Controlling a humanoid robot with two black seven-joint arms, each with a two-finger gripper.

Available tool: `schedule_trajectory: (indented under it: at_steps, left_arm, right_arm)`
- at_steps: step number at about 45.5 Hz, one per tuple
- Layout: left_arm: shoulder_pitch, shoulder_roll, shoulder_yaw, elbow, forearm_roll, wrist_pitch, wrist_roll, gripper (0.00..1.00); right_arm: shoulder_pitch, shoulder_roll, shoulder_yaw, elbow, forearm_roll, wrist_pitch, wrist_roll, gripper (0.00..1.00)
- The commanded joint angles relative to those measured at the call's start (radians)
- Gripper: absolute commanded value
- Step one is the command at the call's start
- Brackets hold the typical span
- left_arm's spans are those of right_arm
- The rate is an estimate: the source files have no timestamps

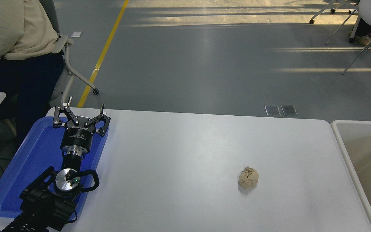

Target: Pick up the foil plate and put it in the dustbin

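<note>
Head view only: white table (188,145) fills the near half of the scene, grey floor beyond it. At the near left the left arm lies parked over a blue tray (27,167), pointing away toward the far edge; the left gripper (86,102) is released, its two fingers spread wide with nothing between them, hanging over the tray's far end. A crumpled tan paper ball (248,178) sits alone on the table, right of centre and nearer the near edge, well apart from the arm. The dustbin (343,141) stands just beside the table's right end, its pale rim and smooth inner wall showing, cut off by the right edge. The foil plate cannot be made out anywhere; a faint pale patch low in the bin's near corner is too small to identify, so its place cannot be told. A small dark sliver at the right edge over the bin is also too little to name, and the right gripper's state cannot be told since it is out of view. At the far left a person (14,29) in a cream top sits on a chair (66,54), beside a yellow floor line (103,53).
</note>
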Motion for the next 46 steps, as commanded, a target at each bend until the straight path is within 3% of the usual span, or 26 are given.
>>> schedule_trajectory:
  at_steps: [1, 23, 46]
  left_arm:
    - [0.0, -0.001, 0.0, 0.0, 0.0, 0.0, -0.002, 1.0]
    - [0.0, -0.001, 0.0, 0.0, -0.002, 0.0, -0.003, 1.0]
    - [0.0, -0.001, 0.0, 0.0, 0.0, 0.0, -0.003, 1.0]
  right_arm:
    - [0.048, 0.019, 0.038, 0.011, 0.003, 0.036, 0.006, 0.9]
    - [0.226, 0.041, 0.038, 0.092, -0.012, 0.197, 0.012, 0.93]
    - [0.756, -0.018, -0.057, 0.825, -0.138, 0.202, 0.002, 0.99]
